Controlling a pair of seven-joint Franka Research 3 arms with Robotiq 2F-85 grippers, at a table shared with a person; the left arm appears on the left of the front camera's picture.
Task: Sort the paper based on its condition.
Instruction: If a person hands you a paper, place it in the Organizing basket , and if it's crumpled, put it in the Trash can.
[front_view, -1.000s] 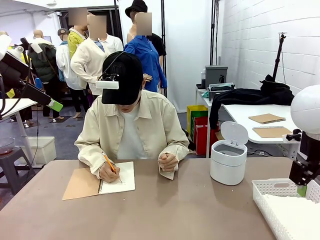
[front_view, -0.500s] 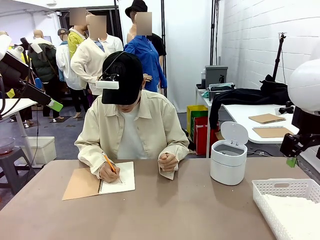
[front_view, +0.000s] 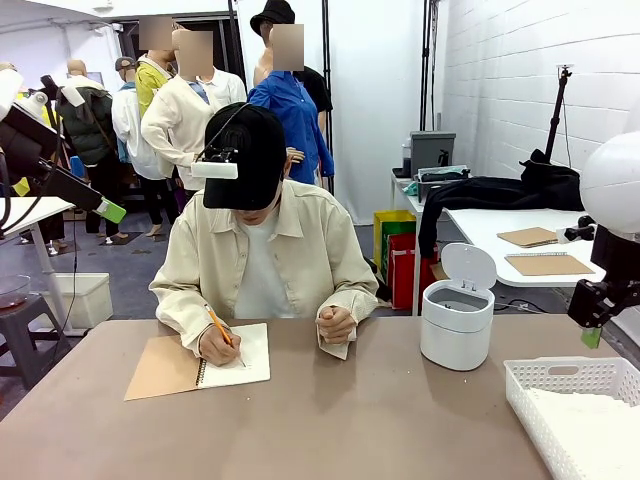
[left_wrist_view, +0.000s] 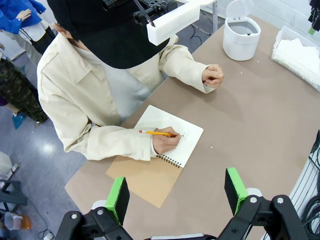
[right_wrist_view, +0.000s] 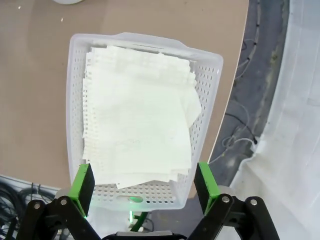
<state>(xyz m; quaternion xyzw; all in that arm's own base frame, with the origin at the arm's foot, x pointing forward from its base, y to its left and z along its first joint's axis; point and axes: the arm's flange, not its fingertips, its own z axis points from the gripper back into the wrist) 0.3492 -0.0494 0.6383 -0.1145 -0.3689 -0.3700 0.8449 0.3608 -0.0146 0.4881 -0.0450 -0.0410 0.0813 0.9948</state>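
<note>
Hovering above the basket (right_wrist_view: 75, 100), the right gripper (right_wrist_view: 145, 185) is standing spread and empty, looking straight down on the paper (right_wrist_view: 140, 120). The sheets are lying as a loose stack inside the basket, edges ragged on one side. They are probably handling as very light, limp and tear-prone (thin sheets, likely sliding on each other). Pinching one free edge or corner of the top sheet is looking like the safest hold. The left gripper (left_wrist_view: 176, 192) is also spread and empty, high over the notebook (left_wrist_view: 155, 155), where a person is writing.

Right tool (front_view: 592, 322) — lifted off basket (front_view: 560, 385) — hovering higher.
</note>
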